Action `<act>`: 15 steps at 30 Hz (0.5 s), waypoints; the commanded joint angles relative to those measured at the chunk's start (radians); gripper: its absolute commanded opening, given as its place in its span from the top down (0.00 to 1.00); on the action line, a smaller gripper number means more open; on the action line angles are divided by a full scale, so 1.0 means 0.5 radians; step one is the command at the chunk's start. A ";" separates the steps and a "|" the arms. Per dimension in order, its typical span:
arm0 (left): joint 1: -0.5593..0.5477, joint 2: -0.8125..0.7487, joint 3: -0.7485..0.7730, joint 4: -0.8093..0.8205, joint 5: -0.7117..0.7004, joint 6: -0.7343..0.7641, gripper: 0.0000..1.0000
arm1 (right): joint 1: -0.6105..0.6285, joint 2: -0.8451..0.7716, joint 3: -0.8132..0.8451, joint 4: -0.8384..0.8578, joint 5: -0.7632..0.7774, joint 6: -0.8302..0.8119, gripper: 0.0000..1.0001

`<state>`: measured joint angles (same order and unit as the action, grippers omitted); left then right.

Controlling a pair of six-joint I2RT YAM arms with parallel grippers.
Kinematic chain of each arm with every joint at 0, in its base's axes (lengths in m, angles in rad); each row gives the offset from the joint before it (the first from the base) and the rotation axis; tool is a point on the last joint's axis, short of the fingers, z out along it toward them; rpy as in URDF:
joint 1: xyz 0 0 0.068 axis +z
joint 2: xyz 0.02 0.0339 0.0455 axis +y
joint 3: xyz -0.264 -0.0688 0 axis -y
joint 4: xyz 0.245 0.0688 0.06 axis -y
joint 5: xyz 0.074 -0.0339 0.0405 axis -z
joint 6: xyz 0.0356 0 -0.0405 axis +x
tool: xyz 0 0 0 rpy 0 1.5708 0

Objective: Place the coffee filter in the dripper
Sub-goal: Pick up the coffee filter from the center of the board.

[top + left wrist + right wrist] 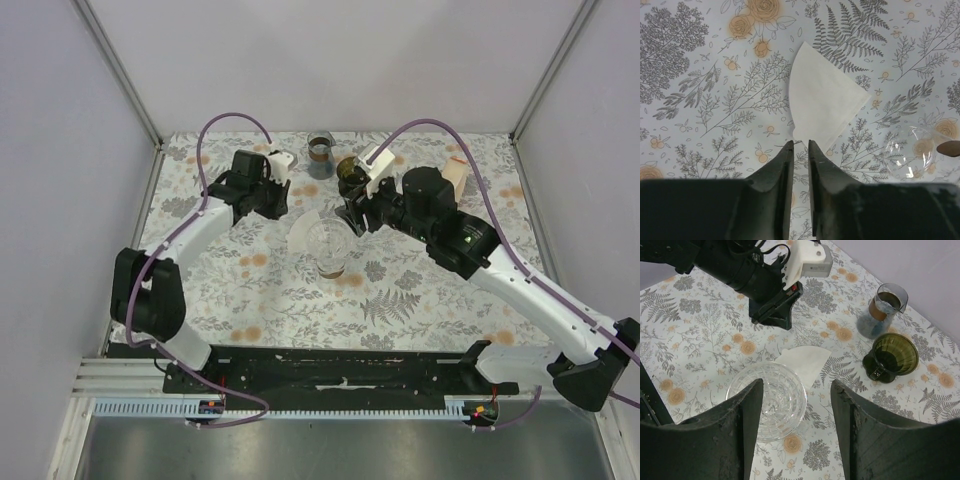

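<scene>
The coffee filter (822,100) is a flattened white paper fan lying on the floral tablecloth; it also shows in the top view (300,232) and the right wrist view (805,362). My left gripper (800,144) hovers with its fingertips at the filter's pointed corner; its jaws stand a narrow gap apart with only tablecloth between them. The dark olive-green dripper (892,356) stands upright and empty to the right of the filter, also seen in the top view (352,175). My right gripper (796,390) is partly open and empty above the carafe and filter.
A clear round glass carafe (767,400) stands right beside the filter, its edge touching or overlapping it. A glass jar with a brown band (880,310) stands behind the dripper. A pale peach packet (455,178) lies at the back right. Metal frame posts bound the table.
</scene>
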<state>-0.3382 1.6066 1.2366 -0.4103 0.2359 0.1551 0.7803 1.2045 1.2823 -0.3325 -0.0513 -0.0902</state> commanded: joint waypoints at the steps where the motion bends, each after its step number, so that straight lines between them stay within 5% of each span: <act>1: -0.005 0.140 0.033 0.001 -0.082 -0.009 0.56 | -0.011 -0.050 -0.027 0.024 0.017 0.009 0.36; 3: -0.051 0.268 0.076 0.066 -0.125 -0.013 0.27 | -0.008 -0.056 -0.031 0.015 0.001 0.021 0.36; 5: -0.106 0.412 0.180 0.099 -0.247 -0.009 0.15 | -0.011 -0.062 -0.031 -0.004 -0.008 0.027 0.36; 15: -0.216 0.836 0.478 0.137 -0.463 0.036 0.09 | -0.011 -0.108 -0.055 -0.044 0.063 0.024 0.35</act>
<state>-0.4416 1.9820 1.3952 -0.3851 0.0532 0.1505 0.7803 1.1759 1.2568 -0.3618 -0.0433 -0.0860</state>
